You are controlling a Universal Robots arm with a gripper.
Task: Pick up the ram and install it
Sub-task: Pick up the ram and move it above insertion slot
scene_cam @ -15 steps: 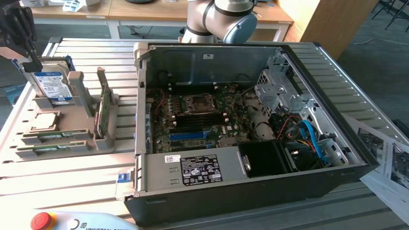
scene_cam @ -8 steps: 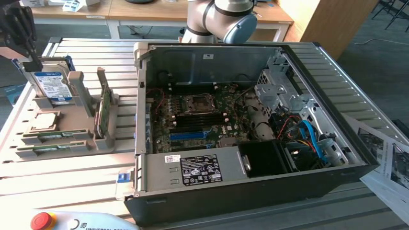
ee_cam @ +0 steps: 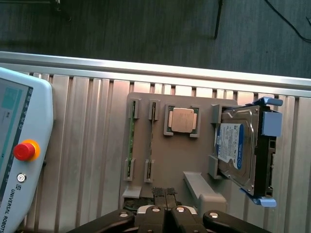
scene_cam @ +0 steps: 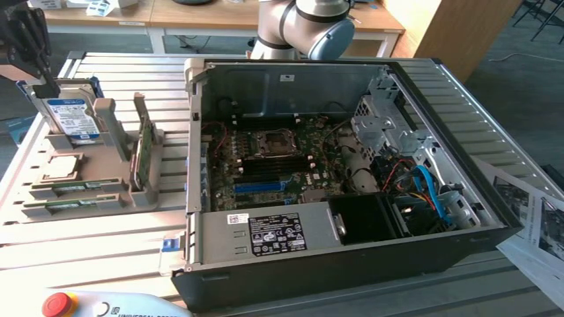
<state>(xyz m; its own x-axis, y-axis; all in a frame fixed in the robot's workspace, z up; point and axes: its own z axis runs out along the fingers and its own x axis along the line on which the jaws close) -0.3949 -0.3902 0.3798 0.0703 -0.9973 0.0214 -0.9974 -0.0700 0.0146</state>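
The gripper [ee_cam: 165, 193] has its dark fingers pressed together with nothing between them. It hangs over the grey tray [scene_cam: 104, 173], which sits on the slatted table [scene_cam: 97, 244] at the exterior view's left.

The ram [ee_cam: 151, 141] lies untouched in a slot at the near end of this tray. A second green stick [ee_cam: 131, 141] that looks just like it lies in the slot beside it, nearer still. Just past the ram sits a square processor chip [ee_cam: 183, 120], and at the far end a hard drive [ee_cam: 236, 145] leans in its cradle, its blue and white label too small to read. A taller green card [scene_cam: 144, 153] stands on edge along the tray's right side, between the sticks and the open computer case [scene_cam: 352, 264].

The case holds the motherboard [scene_cam: 277, 162] and a power supply [scene_cam: 264, 234] whose white sticker is unreadable. At the near edge lies a teach pendant [ee_cam: 22, 145] with a red stop button [ee_cam: 24, 150], marked "UNIVERSAL ROBOTS". Printed papers [scene_cam: 533, 228] lie at the far right.
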